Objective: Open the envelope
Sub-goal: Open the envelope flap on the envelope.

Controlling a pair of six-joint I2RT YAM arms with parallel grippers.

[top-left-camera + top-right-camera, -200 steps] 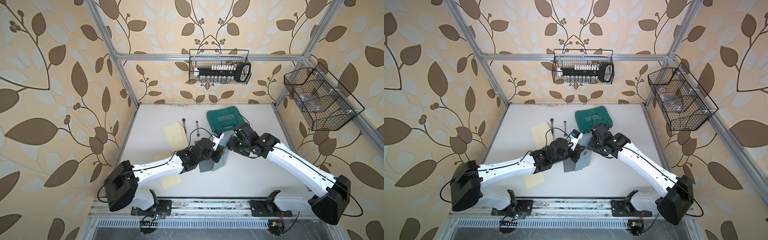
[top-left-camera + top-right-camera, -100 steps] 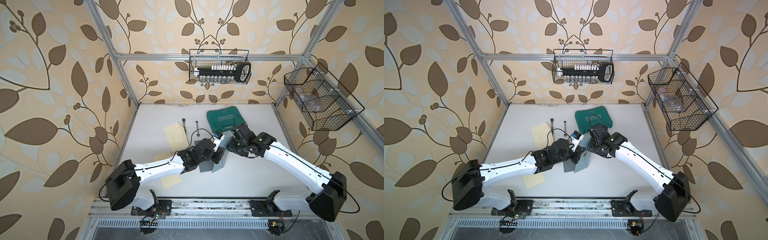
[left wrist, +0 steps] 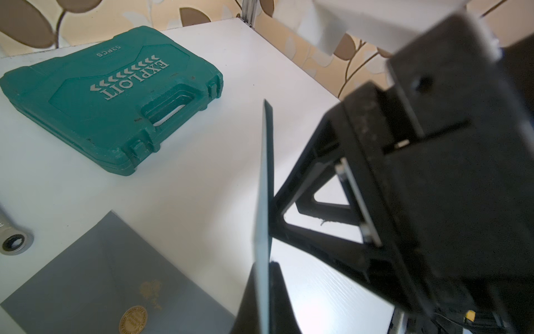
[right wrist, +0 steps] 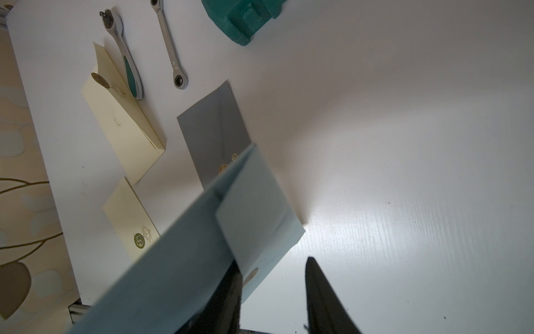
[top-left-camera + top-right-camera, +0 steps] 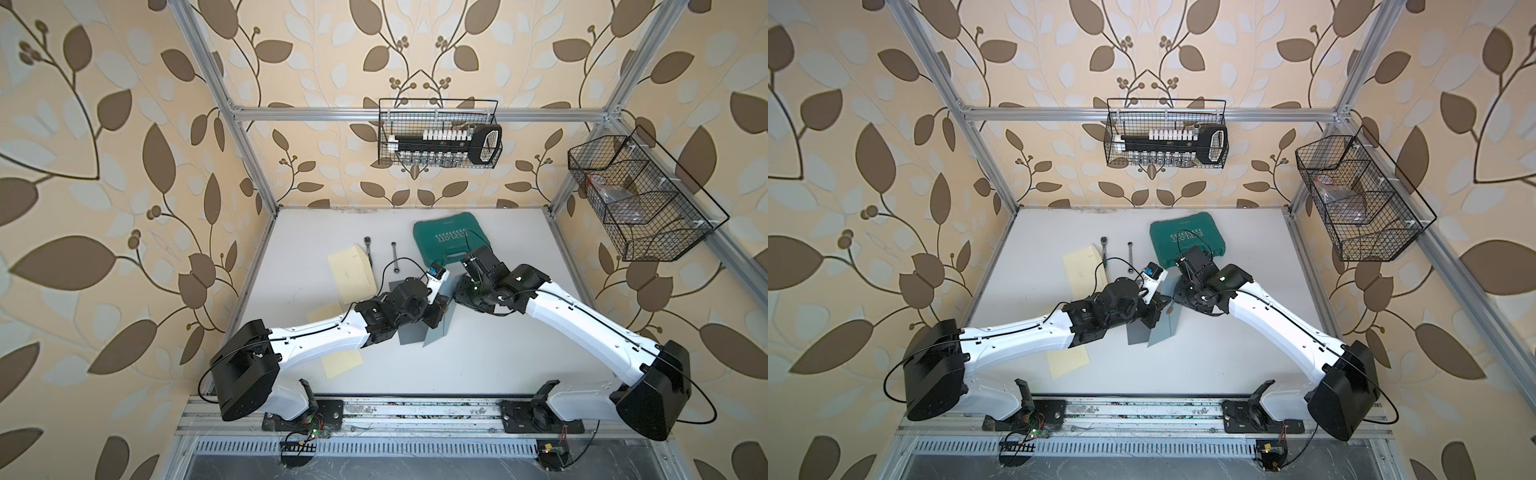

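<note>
While the left end effector (image 3: 264,289) is clamped on the pale blue paper envelope (image 4: 185,260), this envelope stands on its edge between the two fingers, near the middle of the white surface (image 4: 404,144). The right end effector (image 4: 273,264) is just beside it at 2 o'clock in both top views. Its two black fingers (image 4: 318,289) stand apart. The envelope's flap (image 4: 251,225) is folded away from the body and lies against one finger, while the other finger is clear of the paper. A round gold seal (image 4: 250,276) sits near the flap's tip. I cannot tell if the envelope's lower corner touches the surface.

Just beside it at 9 o'clock, a dark grey paper envelope (image 4: 213,130) lies flat. At 11 o'clock lies a small steel ratchet spanner (image 4: 170,49), and near it a steel ratchet wrench with a teal grip (image 4: 127,57), whose handle rests on a long cream paper envelope (image 4: 121,115) at 10 o'clock. A smaller cream paper envelope (image 4: 130,219) lies at 8 o'clock. The green plastic tool case (image 3: 109,95) is at 12 o'clock.
</note>
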